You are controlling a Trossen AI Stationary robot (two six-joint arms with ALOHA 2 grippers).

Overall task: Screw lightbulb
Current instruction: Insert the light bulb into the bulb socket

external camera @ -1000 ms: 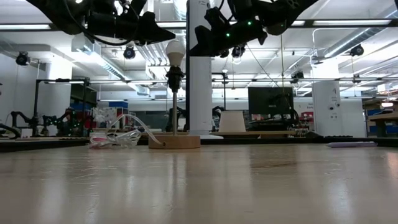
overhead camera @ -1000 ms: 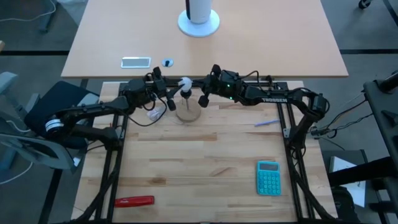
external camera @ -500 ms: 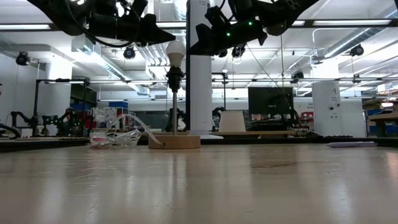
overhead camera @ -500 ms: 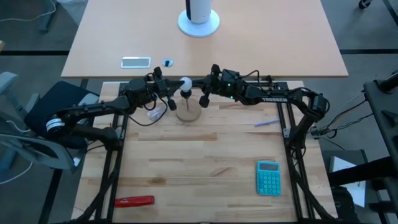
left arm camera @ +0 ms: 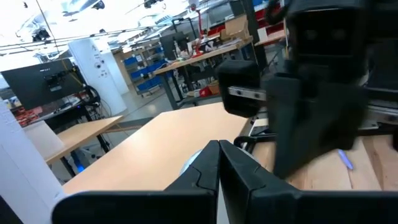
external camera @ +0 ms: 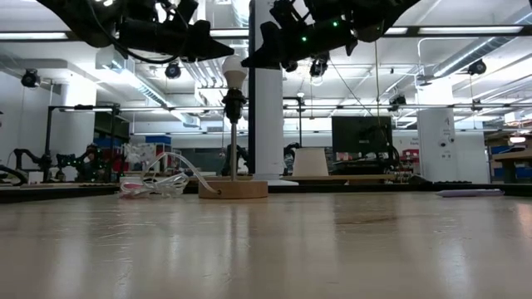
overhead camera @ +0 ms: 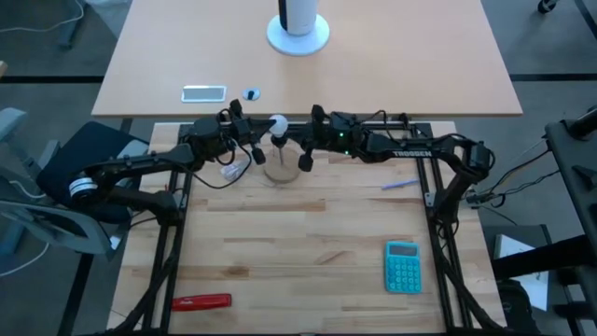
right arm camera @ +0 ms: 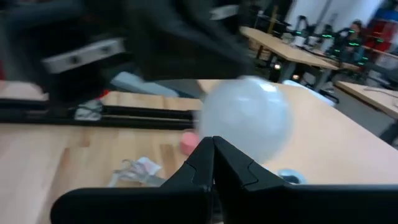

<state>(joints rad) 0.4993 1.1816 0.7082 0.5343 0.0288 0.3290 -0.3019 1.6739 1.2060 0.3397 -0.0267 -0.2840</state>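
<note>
The white lightbulb [overhead camera: 277,124] sits upright in the dark socket [external camera: 233,104] on top of a thin stem that stands on the round wooden disc [overhead camera: 282,170]. It also shows in the low view [external camera: 233,71] and, blurred, in the right wrist view [right arm camera: 245,121]. My left gripper [overhead camera: 254,152] is shut and hangs at bulb height just left of the bulb. My right gripper [overhead camera: 304,161] is shut and hangs just right of it, a little nearer. Both sets of fingertips [left arm camera: 219,155] [right arm camera: 213,149] are closed and hold nothing.
A clear crumpled wrapper [overhead camera: 229,171] lies left of the disc. A pen [overhead camera: 399,185], a teal calculator [overhead camera: 402,266] and a red tool [overhead camera: 201,301] lie on the wooden table. The far table holds a white post base [overhead camera: 298,34] and a phone [overhead camera: 203,92].
My right gripper has moved a little toward the table's near edge and left, closer to the bulb's side, still shut. The bulb and stand have stayed where they were.
</note>
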